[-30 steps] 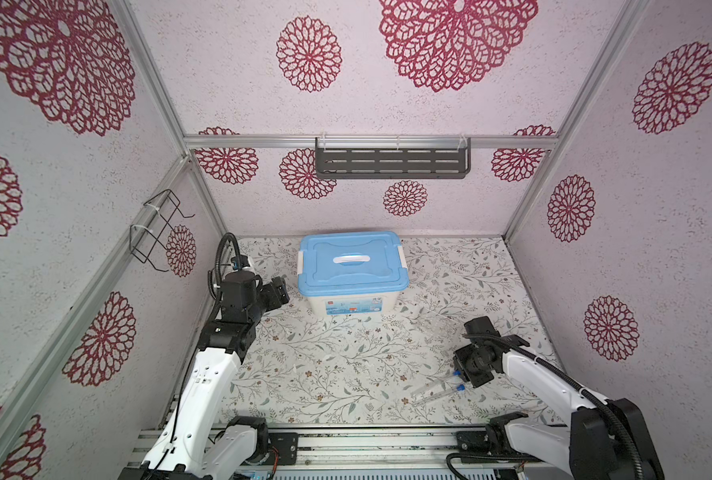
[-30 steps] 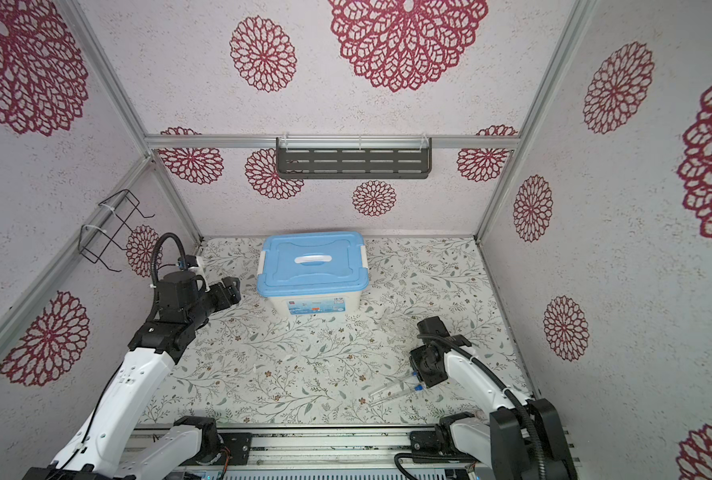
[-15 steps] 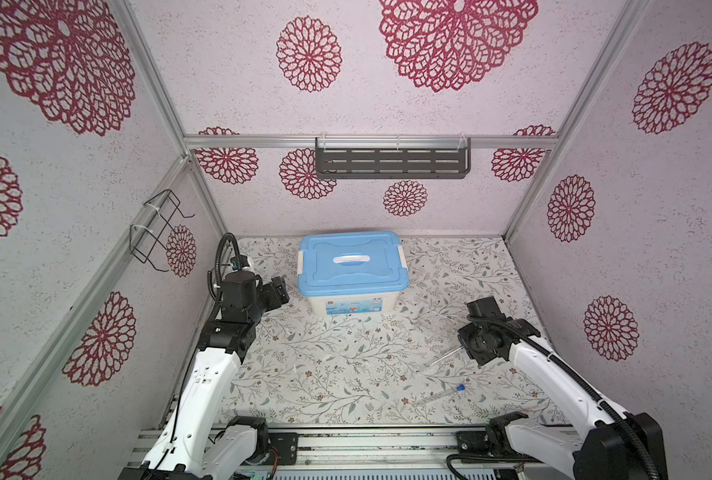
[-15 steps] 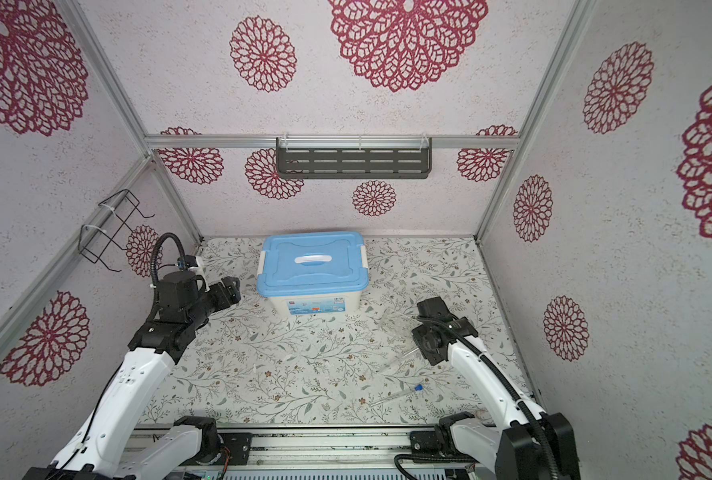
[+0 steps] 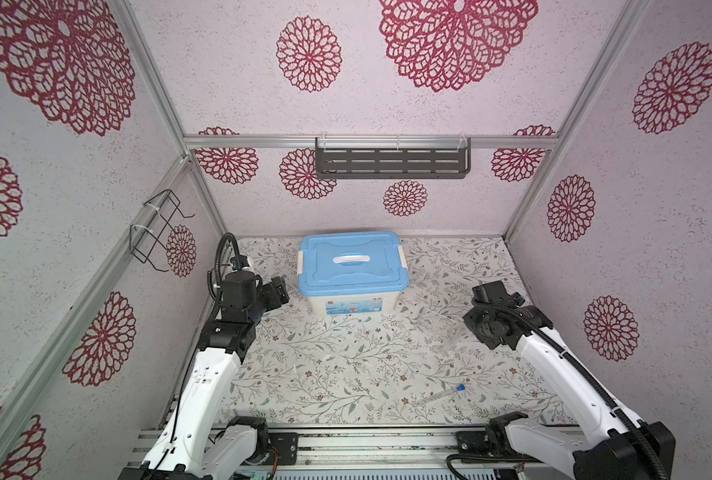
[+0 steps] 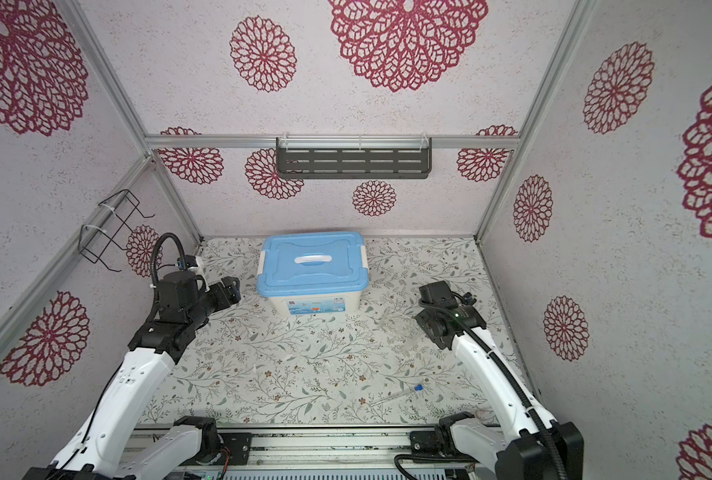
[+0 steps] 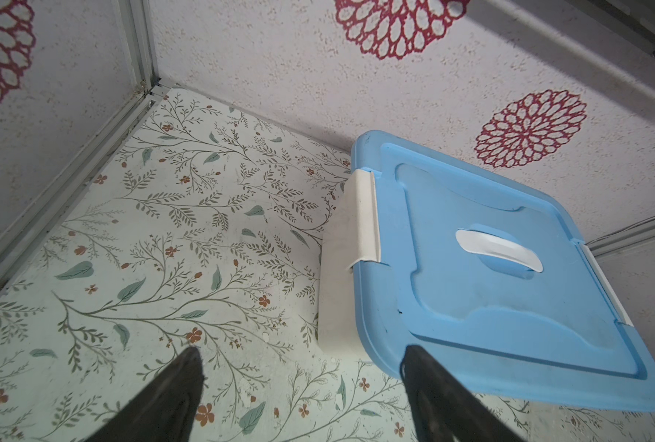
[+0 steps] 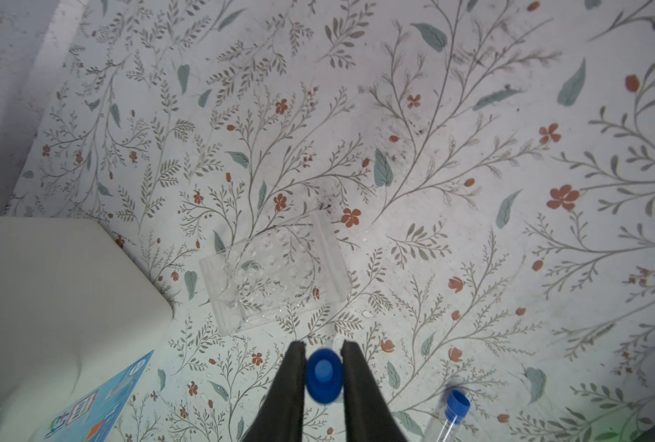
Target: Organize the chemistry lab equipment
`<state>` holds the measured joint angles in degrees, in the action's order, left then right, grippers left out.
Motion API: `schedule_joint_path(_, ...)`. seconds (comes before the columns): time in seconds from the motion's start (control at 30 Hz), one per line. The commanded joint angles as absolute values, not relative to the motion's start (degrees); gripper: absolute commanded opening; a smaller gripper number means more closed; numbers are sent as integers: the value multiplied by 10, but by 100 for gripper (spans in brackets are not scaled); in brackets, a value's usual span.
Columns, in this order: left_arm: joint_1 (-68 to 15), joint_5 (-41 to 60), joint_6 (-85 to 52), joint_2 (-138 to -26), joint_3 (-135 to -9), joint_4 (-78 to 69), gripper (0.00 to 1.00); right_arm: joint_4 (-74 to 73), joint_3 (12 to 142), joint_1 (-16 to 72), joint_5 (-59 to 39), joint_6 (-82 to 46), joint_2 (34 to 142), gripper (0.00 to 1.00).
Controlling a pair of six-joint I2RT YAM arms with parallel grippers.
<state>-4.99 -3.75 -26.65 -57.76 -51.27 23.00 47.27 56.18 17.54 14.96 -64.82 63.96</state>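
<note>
Blue-capped tube (image 8: 324,375) pinched in right hand (image 8: 320,345); second tube (image 5: 438,397), clear rack (image 8: 276,273) lying flat.

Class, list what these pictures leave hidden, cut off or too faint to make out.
- Held tube: gripped end-on by the right gripper; only its blue cap shows in the right wrist view.
- Second tube: cut off by that picture's edge.
- White bin: contents hidden under the blue lid.
- Clear rack: too faint in both top views.

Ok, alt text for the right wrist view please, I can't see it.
The right gripper is shut on a blue-capped tube, seen cap-end on, above the floral table. A clear rack lies ahead of it, a second capped tube lies on the table nearby, and a white bin's corner shows.
</note>
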Motion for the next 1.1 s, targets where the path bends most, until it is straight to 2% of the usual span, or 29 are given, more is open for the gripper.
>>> schedule_joint_path(0.0,-55,-44,-268,-569,-508,216,85,501,599,180,182,-601,651,21)
schedule_joint_path(0.43,-54,-43,-267,-569,-507,217,85,533,693,196,218,-518,689,20)
schedule_joint_path(0.8,-54,-41,-269,-576,-506,213,85,391,708,237,196,-438,724,21)
schedule_joint_path(1.07,-54,-48,-266,-578,-504,217,85,305,707,266,221,-385,761,20)
